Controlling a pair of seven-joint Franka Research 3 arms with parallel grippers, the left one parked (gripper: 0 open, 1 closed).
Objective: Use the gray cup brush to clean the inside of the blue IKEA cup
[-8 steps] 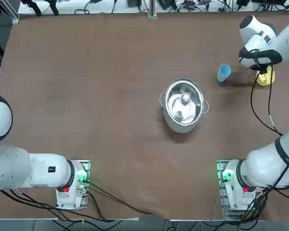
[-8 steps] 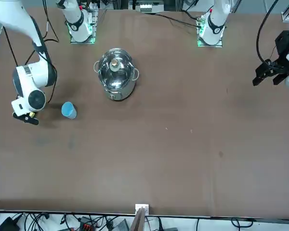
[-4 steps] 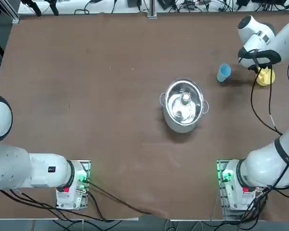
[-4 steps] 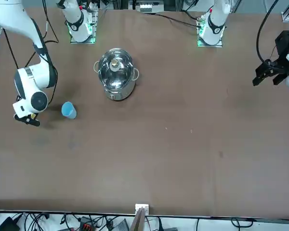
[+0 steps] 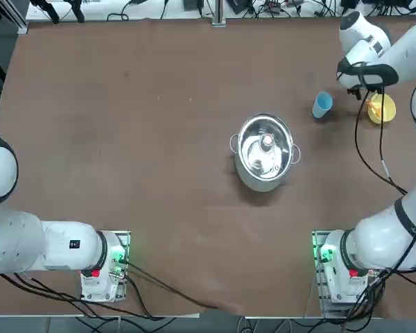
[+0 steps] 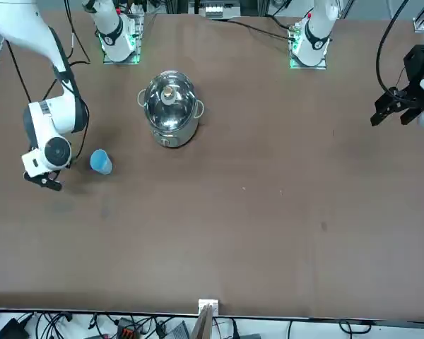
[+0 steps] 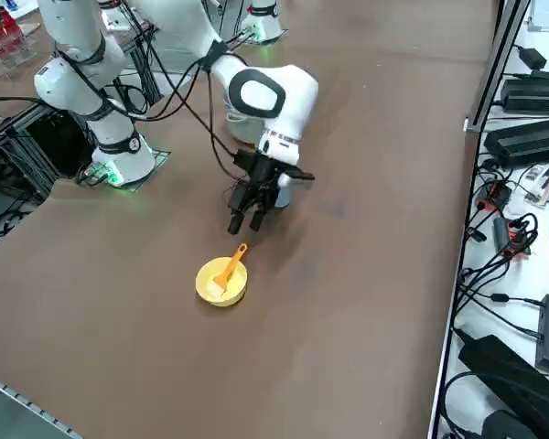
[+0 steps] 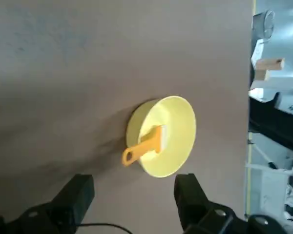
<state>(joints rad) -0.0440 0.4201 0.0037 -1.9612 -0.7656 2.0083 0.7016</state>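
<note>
Right gripper (image 8: 134,195) spread wide, nothing held; it has been shifted off the yellow bowl (image 8: 175,129), which is left more exposed to its right; inside leans the orange-handled brush (image 8: 142,146), apparently released, so cleaning seems finished or needs a regrasp; to the gripper's left, the light-blue cup (image 5: 322,105) is left untouched.

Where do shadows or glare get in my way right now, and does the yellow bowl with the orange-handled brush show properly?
Top view: bright highlights on the glass lid of the steel pot. Right wrist view: a broad soft shadow beside the round yellow bowl, whose inside and orange-handled brush show plainly between the open jaws of the right gripper. Front view: bowl hidden behind the arm.
</note>
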